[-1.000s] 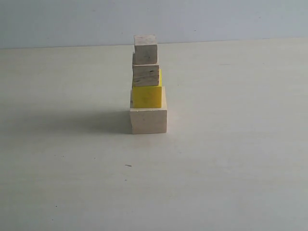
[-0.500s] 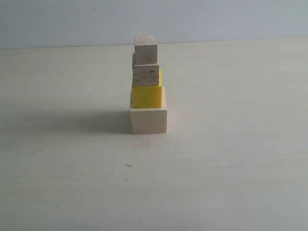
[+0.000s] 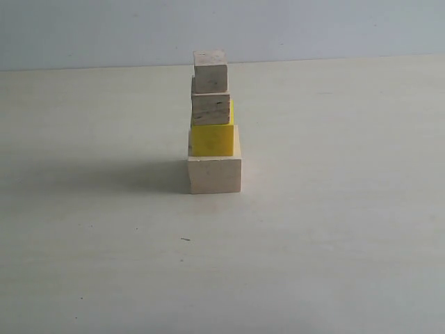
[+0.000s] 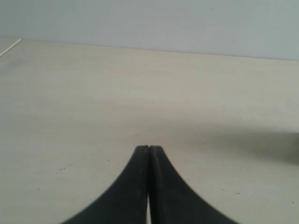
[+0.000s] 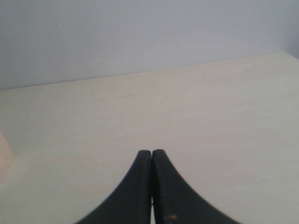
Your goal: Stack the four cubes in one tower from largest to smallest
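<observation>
The tower stands in the middle of the exterior view. Its base is the pale wood cube (image 3: 215,175), with the yellow cube (image 3: 213,139) on it, then the layered plywood cube (image 3: 211,108), and the small tan cube (image 3: 211,71) on top. Neither arm shows in the exterior view. My left gripper (image 4: 148,148) is shut with nothing between its black fingers, well above bare table. My right gripper (image 5: 152,151) is likewise shut and empty. A pale blurred edge (image 5: 4,156) at the border of the right wrist view may be a cube; I cannot tell.
The light wooden table (image 3: 334,229) spreads around the tower on all sides. A pale wall (image 3: 313,28) closes off the far edge. The tower's shadow (image 3: 97,174) falls to the left across the table.
</observation>
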Controlling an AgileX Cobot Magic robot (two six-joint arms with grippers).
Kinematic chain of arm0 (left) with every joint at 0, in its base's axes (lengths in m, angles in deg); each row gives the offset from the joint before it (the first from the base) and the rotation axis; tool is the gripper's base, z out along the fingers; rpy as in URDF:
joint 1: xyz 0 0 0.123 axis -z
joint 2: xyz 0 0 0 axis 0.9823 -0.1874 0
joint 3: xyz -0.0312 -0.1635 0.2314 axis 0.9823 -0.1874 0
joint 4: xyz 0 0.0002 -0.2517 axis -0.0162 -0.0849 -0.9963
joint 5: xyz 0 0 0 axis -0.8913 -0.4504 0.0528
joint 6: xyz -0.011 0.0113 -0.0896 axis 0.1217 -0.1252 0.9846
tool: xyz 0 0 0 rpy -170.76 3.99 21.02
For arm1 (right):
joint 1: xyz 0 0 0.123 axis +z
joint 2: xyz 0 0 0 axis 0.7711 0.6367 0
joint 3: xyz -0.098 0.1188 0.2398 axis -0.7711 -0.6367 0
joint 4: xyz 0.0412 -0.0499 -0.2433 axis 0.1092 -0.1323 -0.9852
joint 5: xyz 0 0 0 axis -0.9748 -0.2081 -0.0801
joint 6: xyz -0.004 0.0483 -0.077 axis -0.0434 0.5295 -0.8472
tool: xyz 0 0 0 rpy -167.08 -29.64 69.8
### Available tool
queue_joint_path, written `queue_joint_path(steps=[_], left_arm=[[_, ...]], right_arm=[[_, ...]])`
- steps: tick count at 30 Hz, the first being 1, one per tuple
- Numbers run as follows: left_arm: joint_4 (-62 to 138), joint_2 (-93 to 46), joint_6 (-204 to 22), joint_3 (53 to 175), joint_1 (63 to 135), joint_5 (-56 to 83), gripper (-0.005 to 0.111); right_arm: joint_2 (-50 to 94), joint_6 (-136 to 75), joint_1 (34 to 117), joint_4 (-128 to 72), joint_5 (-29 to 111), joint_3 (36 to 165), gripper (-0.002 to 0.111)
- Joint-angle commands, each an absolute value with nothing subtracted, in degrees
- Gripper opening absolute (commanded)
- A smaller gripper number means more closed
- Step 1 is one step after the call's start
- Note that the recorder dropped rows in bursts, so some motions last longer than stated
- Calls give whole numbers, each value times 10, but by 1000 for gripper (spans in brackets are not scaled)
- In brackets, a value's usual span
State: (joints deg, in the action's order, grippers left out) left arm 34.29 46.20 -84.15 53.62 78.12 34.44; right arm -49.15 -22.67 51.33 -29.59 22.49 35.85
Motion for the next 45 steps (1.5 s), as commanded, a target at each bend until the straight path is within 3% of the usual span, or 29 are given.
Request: queue_joint_path(steps=[1,45], left_arm=[[343,465,-841,535,778,338,0],[343,465,-841,535,778,338,0]], right_arm=[[-495,-244,511,-299,225,356,0],[-495,-250,511,-297,212,356,0]])
